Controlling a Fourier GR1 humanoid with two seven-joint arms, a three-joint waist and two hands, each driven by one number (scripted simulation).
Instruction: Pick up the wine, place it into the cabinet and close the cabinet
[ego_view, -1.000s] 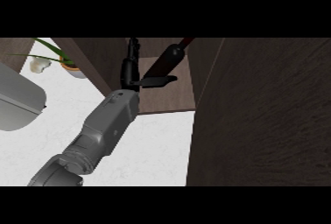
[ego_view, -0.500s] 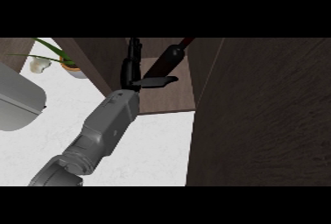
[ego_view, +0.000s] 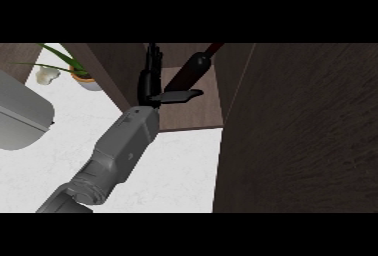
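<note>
Dark wood fills most of the head view: you see the cabinet (ego_view: 184, 107) open at the top middle, and its door (ego_view: 303, 130) stands as a large brown panel on the right side. Only one arm shows. The grey forearm (ego_view: 122, 150) comes from the lower left edge and goes up into the cabinet, so I take it as your left hand (ego_view: 155, 82). Its fingers (ego_view: 153, 62) point straight up and look released, not clenched, and the thumb (ego_view: 181, 96) sticks out to the right. The wine (ego_view: 193, 67), a dark bottle with a reddish neck, leans inside the cabinet just beside the fingers, on their right, above the thumb. You cannot tell if the bottle touches the hand. On the white surface (ego_view: 170, 170) at the left stand a small potted plant (ego_view: 77, 75) and a grey rounded appliance (ego_view: 18, 122). The right hand shows nowhere.
</note>
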